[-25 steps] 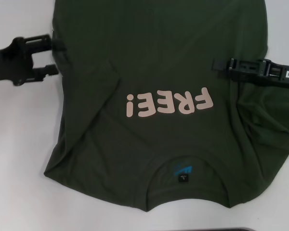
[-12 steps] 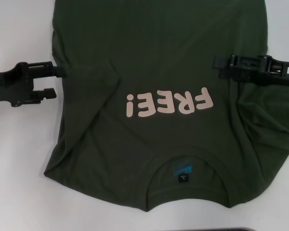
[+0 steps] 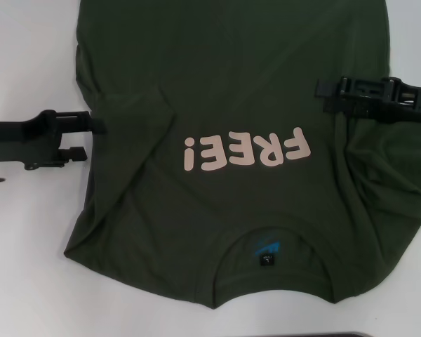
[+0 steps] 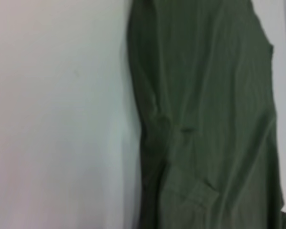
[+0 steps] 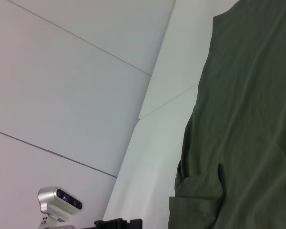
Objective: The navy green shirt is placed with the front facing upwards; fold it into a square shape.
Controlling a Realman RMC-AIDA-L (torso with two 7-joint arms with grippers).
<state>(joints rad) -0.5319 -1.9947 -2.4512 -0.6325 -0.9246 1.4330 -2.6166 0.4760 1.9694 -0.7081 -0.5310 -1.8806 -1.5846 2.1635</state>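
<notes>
The navy green shirt (image 3: 231, 203) lies flat on the white table (image 3: 28, 267), front up, with its pink letters (image 3: 247, 150) upside down to me and the collar with its neck label (image 3: 266, 258) on the near side. Both sleeves look tucked in along the sides. At the shirt's left edge sits my left gripper (image 3: 90, 136), open, its far finger above the cloth. Over the right side of the shirt my right gripper (image 3: 324, 95) is open with nothing in it. Folded cloth of the shirt (image 4: 205, 119) fills about half of the left wrist view. The shirt's edge (image 5: 238, 143) shows in the right wrist view.
A dark strip (image 3: 337, 334) shows at the table's near edge. A silver camera (image 5: 57, 200) stands by the pale wall in the right wrist view. Bare white table lies to the left of the shirt and on its near side.
My left gripper has slid along the shirt's left edge toward the near side. My right gripper has drawn back slightly to the right. The shirt has stayed put.
</notes>
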